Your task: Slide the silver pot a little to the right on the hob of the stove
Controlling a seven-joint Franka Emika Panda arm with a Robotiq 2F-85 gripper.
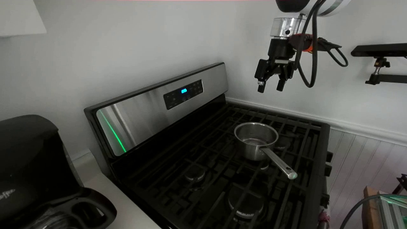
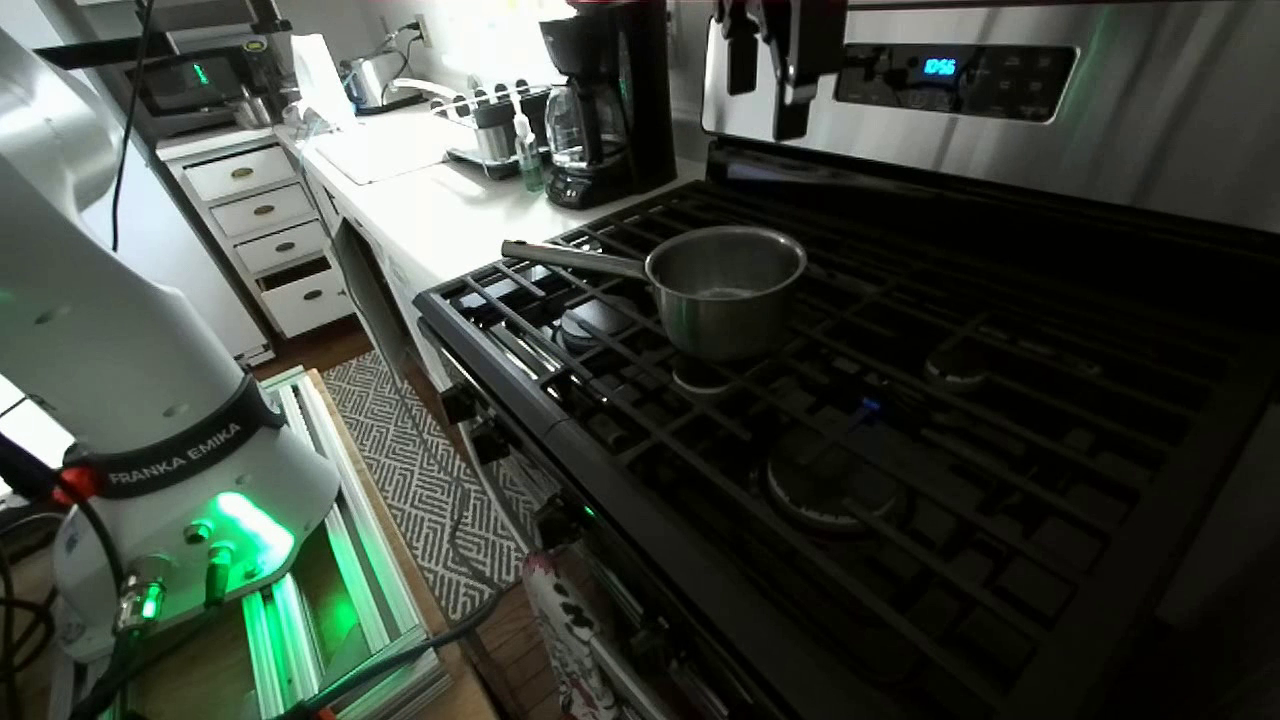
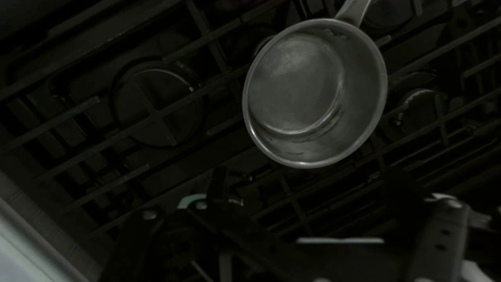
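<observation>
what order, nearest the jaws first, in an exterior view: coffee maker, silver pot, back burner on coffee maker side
1. Silver pot, on the hob, below the jaws
2. Back burner, picture-left of the pot
3. Coffee maker, far left, off the hob

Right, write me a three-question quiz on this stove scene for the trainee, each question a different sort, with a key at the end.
1. Multiple choice. Where does the silver pot stand?
a) on the counter
b) on the hob
c) on the floor

2. True or false. The jaws are closed on the silver pot.

3. Short answer. In both exterior views, what colour is lit up on the display?

Key
1. b
2. False: the jaws stand open, apart from the silver pot.
3. Blue
</observation>
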